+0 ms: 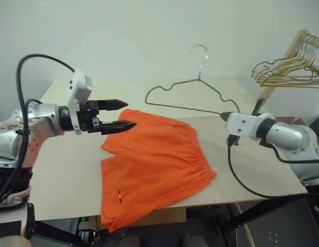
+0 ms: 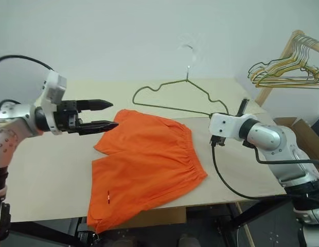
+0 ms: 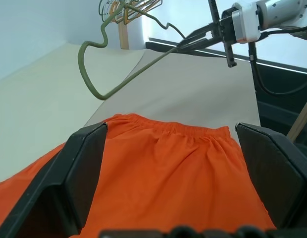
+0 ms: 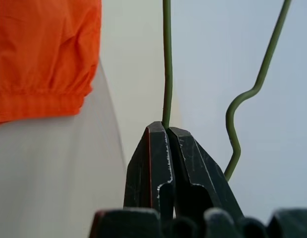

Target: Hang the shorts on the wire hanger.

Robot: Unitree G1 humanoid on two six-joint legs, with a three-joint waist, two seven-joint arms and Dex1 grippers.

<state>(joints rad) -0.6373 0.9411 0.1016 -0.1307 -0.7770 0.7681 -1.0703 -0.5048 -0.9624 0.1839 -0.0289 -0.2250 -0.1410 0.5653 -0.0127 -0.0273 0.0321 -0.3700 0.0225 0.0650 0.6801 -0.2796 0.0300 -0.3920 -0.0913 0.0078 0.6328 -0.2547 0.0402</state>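
The bright orange fabric shorts point(image 1: 152, 164) lie flat on the pale wooden table point(image 1: 61, 180), one leg hem hanging over the near edge. The thin grey-green wire hanger point(image 1: 186, 95) is raised off the table beyond the shorts, tilted, hook uppermost. The right gripper point(image 4: 167, 130) is clamped on the hanger's lower bar near one corner. The left gripper point(image 1: 121, 114) hovers over the shorts' far corner, jaws spread wide, holding nothing. A bunch of gold-toned wire hangers point(image 1: 293, 67) hangs at right.
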